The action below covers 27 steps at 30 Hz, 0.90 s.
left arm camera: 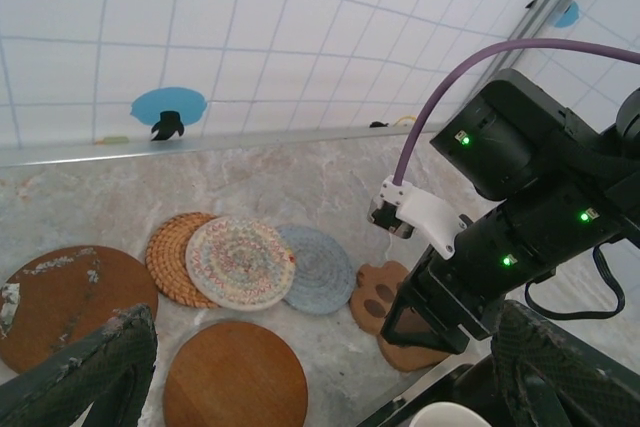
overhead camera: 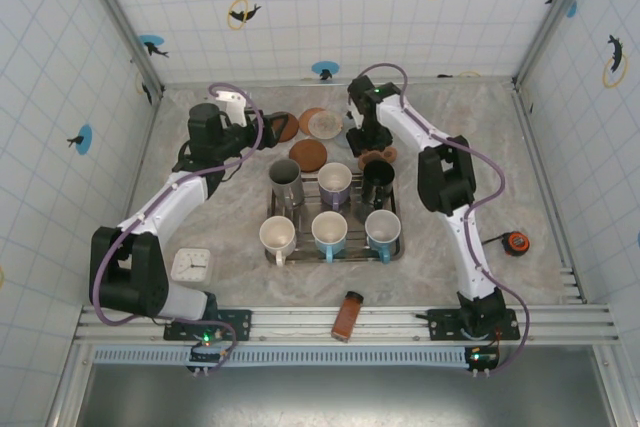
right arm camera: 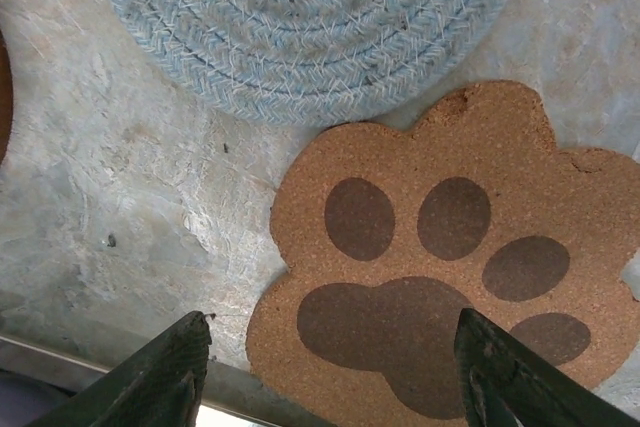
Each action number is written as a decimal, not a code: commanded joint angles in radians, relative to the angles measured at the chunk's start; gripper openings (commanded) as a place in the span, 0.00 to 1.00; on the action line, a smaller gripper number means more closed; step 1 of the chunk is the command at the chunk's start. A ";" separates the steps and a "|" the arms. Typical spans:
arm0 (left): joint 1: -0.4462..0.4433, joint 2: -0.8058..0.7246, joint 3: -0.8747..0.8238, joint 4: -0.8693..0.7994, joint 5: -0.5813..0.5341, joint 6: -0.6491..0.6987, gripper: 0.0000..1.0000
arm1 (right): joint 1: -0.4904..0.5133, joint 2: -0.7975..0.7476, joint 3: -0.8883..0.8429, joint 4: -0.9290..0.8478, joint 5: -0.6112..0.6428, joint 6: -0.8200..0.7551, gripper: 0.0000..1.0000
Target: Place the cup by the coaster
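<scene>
Across the overhead frame I see a mottled beige table [overhead camera: 200, 217], boxed in by white tiled walls [overhead camera: 330, 7] with blue dots and dolphin stickers. At centre frame a metal tray [overhead camera: 335, 261] carries six cups [overhead camera: 329, 232], two rows of three, all upright. The black cup [overhead camera: 378, 179] in the tray's upper right corner is nearest the cork paw coaster [right arm camera: 450, 247], which lies on the table just above the tray's top edge. A blue braided coaster [right arm camera: 300, 27] sits just beside the paw, and more round coasters cluster toward upper centre. A small clock [overhead camera: 190, 264] lies lower left and an orange bottle [overhead camera: 347, 317] bottom centre. The right arm climbs from lower right, elbow bent, wrist turned down. The right gripper [right arm camera: 335, 322] hangs over the paw coaster, fingers well parted, nothing between them. The left arm sweeps up from lower left. The left gripper [left arm camera: 325, 317] is spread wide and empty, above a round wooden coaster [left arm camera: 235, 382], facing the right arm's wrist.
</scene>
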 commanded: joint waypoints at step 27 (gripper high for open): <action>-0.029 0.041 0.051 -0.034 0.009 0.004 0.82 | -0.012 0.115 0.040 -0.044 0.117 -0.013 0.63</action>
